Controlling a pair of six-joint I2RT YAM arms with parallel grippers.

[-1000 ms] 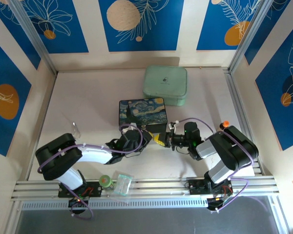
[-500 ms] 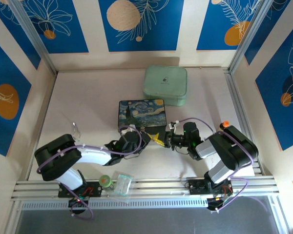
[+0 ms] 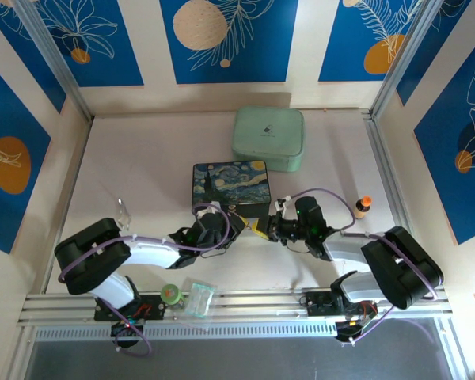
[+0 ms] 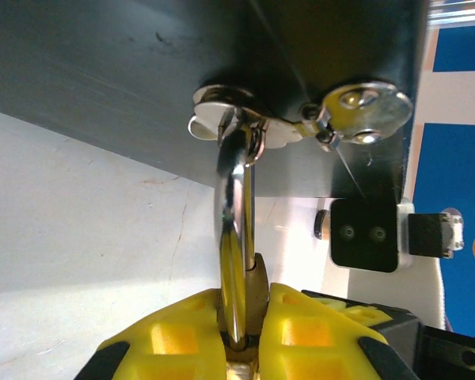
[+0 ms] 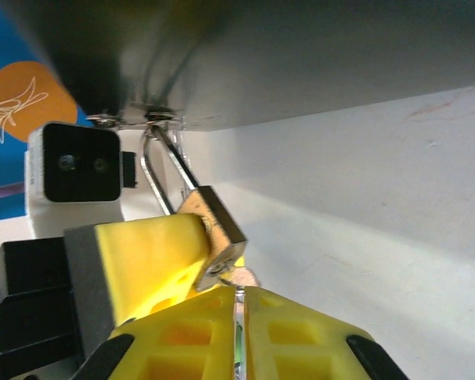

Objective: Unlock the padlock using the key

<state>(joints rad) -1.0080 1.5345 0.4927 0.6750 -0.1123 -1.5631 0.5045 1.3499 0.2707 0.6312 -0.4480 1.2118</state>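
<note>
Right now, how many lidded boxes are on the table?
2. The painted box sits near the middle; the mint-green tin lies just behind it and to the right. A smaller one could be hidden from the overhead view.

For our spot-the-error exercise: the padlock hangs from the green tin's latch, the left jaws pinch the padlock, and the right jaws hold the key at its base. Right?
No. The padlock hangs from the latch of the painted box, not the green tin, as the top external view shows; left jaws pinch the padlock, right jaws hold the key at its base.
</note>
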